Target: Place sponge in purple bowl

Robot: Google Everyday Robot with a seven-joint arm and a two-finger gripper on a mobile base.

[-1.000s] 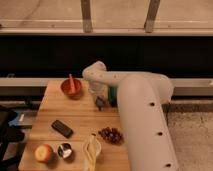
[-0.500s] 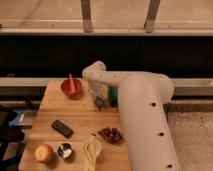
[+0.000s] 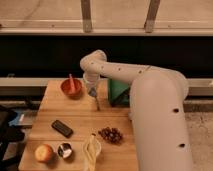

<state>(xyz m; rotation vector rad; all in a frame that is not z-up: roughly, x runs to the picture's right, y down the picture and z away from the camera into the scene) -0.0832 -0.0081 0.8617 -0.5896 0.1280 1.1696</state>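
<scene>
My gripper hangs from the white arm over the back middle of the wooden table, just right of the orange-red bowl. A small pale blue-grey patch that looks like the sponge sits right at the gripper, above the tabletop. I cannot tell whether it is held. The purple bowl is not in view; the arm covers the right part of the table.
The orange-red bowl has a stick-like thing in it. A green box stands right of the gripper. A black slab, an apple, a metal cup, a banana and grapes lie nearer the front.
The gripper and the blue-grey patch have shifted slightly left and up. The things on the table have not moved.
</scene>
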